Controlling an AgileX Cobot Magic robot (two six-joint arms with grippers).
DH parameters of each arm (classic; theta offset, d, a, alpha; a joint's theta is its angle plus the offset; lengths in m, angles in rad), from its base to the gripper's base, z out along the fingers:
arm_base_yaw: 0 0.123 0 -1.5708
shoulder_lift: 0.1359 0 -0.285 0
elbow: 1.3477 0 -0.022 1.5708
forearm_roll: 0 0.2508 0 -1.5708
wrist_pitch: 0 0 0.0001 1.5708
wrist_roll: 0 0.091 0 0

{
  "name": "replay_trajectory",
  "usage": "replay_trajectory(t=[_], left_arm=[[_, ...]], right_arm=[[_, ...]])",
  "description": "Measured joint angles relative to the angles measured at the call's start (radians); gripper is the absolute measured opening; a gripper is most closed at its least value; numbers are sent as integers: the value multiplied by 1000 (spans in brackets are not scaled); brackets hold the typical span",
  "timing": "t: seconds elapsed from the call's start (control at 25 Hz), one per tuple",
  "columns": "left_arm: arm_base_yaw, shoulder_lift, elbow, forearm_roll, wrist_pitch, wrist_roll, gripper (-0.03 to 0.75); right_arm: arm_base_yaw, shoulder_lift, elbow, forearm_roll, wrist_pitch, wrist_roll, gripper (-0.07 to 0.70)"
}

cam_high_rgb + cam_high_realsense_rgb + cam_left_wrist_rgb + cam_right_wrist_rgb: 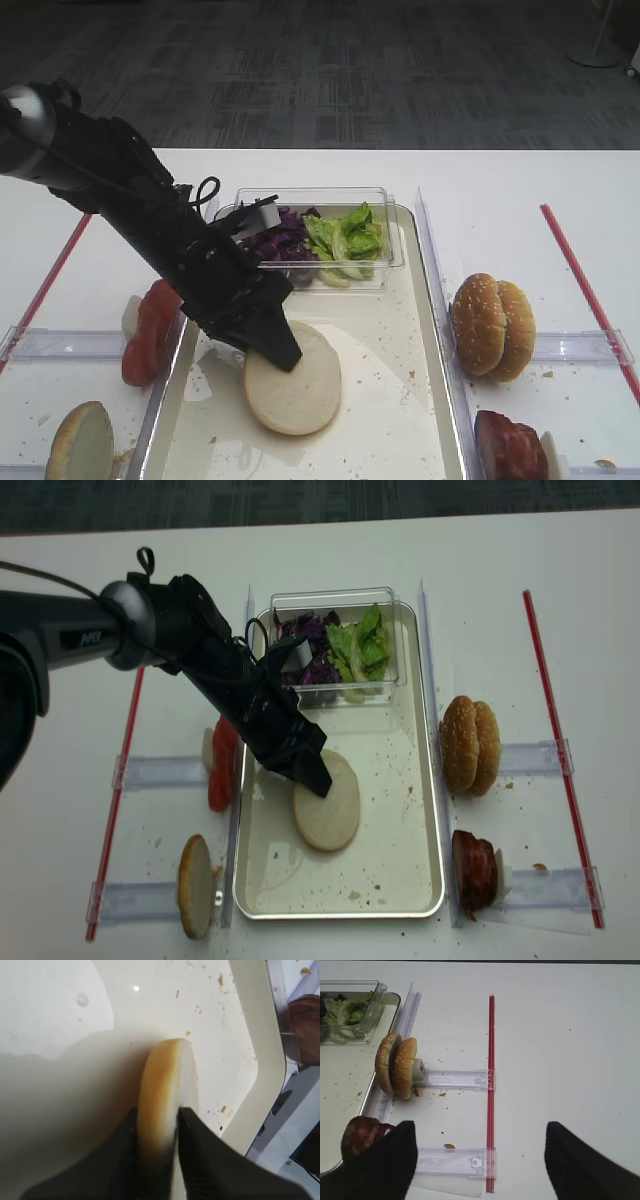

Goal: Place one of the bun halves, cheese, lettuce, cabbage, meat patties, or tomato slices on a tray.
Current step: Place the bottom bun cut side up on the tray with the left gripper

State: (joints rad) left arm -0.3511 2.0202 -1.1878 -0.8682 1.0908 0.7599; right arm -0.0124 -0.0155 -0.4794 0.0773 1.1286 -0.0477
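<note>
A bun half [297, 385] [328, 807] lies cut face up on the metal tray [400, 410] [392, 860]. My left gripper [283, 355] [317, 782] [157, 1110] is shut on its far-left edge, one finger on the crust, one on the pale face [167, 1080]. My right gripper [479, 1127] hangs open over bare table, nothing between its fingers. Another bun half [82, 440] and tomato slices [150, 330] stand left of the tray. Meat patties [510, 445] [362, 1135] stand to its right. Lettuce [345, 238] and cabbage [280, 245] fill a tub. No cheese shows.
The clear tub [392, 230] sits at the tray's far end. Sesame buns [492, 325] [397, 1065] stand on edge right of the tray. Clear plastic rails [455, 1079] and red strips [585, 290] [491, 1085] lie on the white table.
</note>
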Motion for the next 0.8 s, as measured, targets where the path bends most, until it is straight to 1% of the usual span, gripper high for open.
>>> replay_trajectory(t=[0.28,0.44,0.56,0.64,0.8], left_arm=[[0,0,0,2,-20,0,242],[0,0,0,14,-51,0,326],[0,0,0,29,-66,0,372],[0,0,0,38,-75,-2,391],[0,0,0,52,-92,-2,401]], right_arm=[[0,0,0,0,0,0,552],[0,0,0,0,0,0,552],[0,0,0,0,0,0,552],[0,0,0,0,0,0,552],[0,0,0,0,0,0,552]])
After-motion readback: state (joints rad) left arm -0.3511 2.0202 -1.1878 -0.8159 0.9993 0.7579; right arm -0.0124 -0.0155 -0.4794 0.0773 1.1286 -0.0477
